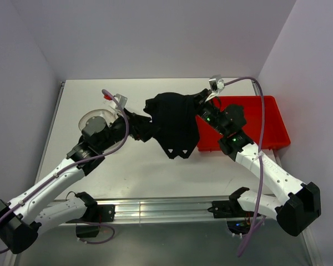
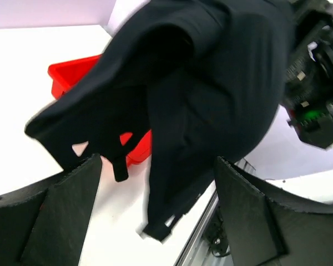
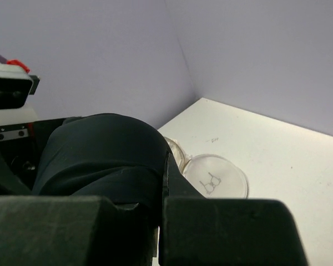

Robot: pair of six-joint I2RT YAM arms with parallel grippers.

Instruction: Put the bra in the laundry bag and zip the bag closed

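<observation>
The black bra (image 1: pixel 175 124) hangs above the table's middle, held by my right gripper (image 1: pixel 200 101), which is shut on its upper right edge. In the right wrist view the right gripper (image 3: pixel 166 166) pinches the dark fabric (image 3: pixel 100 155). My left gripper (image 1: pixel 145 123) is at the bra's left side, open. In the left wrist view its fingers (image 2: pixel 61 210) stand wide apart with the bra (image 2: pixel 211 83) hanging just beyond them, nothing gripped. The laundry bag (image 1: pixel 94 118) lies at the left, mostly hidden under the left arm. Its round lid (image 3: pixel 217 176) with a black mark lies flat.
A red rectangular bin (image 1: pixel 258 124) stands at the right of the table, under and behind the right arm, and shows behind the bra as a red bin (image 2: pixel 72 75) in the left wrist view. The metal rail (image 1: pixel 166 209) runs along the near edge.
</observation>
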